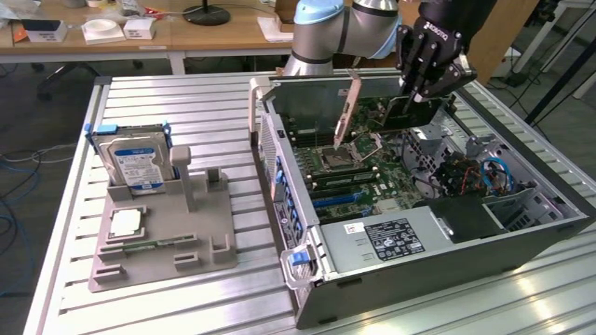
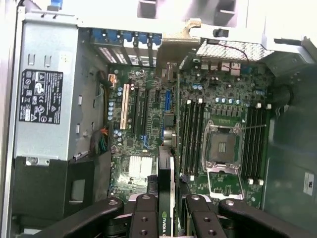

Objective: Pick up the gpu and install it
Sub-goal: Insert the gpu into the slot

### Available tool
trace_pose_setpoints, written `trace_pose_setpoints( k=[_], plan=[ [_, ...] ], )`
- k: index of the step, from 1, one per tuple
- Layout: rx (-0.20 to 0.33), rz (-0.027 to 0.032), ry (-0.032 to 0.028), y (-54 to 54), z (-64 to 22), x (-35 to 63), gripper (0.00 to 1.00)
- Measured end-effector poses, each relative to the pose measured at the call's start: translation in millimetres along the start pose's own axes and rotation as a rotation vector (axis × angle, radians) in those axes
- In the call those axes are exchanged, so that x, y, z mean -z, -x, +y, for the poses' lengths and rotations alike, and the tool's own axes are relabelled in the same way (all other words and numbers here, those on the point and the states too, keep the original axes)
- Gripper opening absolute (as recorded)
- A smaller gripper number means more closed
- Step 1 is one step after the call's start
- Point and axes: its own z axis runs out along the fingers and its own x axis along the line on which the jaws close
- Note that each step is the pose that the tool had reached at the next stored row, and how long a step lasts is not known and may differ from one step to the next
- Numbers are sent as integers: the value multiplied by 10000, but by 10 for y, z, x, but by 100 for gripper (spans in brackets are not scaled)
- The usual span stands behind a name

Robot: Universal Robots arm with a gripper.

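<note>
Gripping thin flat gpu (image 2: pixel 166 196), end effector (image 2: pixel 168 210), over pc case (image 1: pixel 521 272)

The thin flat green-and-black graphics card (image 2: pixel 166 198) carries a green-lettered logo and a silver metal bracket (image 1: pixel 352 94). The black multi-fingered tool (image 1: pixel 430 66) is matte. The green motherboard (image 2: pixel 218 144) has black, blue and white slots. The boxy hard drive (image 1: pixel 138 162) bears a blue-white label, on a grey plastic stand (image 1: pixel 167 237) atop the silver ribbed table (image 1: pixel 186 105).

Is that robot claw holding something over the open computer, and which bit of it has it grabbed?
Yes: the end effector holds the gpu by its upper edge, fingers on both faces, the card hanging on edge above the motherboard.
</note>
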Motion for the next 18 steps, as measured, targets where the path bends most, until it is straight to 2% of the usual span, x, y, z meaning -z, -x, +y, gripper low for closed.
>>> trace_pose_setpoints(
  k=[10,18],
  plan=[
    [1022,44,4,0,0,-1,26],
    [1173,52,4,0,0,0,26]
  ],
)
